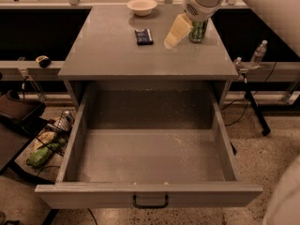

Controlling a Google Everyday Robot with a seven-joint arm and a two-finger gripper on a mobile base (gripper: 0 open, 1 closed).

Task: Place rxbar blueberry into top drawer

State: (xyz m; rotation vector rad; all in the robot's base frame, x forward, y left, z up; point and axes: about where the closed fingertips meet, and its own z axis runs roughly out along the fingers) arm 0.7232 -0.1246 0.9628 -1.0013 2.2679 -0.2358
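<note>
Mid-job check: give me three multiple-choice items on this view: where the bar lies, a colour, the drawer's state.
1. Where is the rxbar blueberry? A in the top drawer; B on the cabinet top; C in the gripper.
2. What colour is the can? A red; B white; C green.
3. The top drawer is: A open and empty; B shut; C open, holding the bar.
Answers: 1 B, it lies flat left of the gripper, which hovers above the cabinet top beside the can. 2 C, its side shows green. 3 A, its bare speckled floor shows.
</note>
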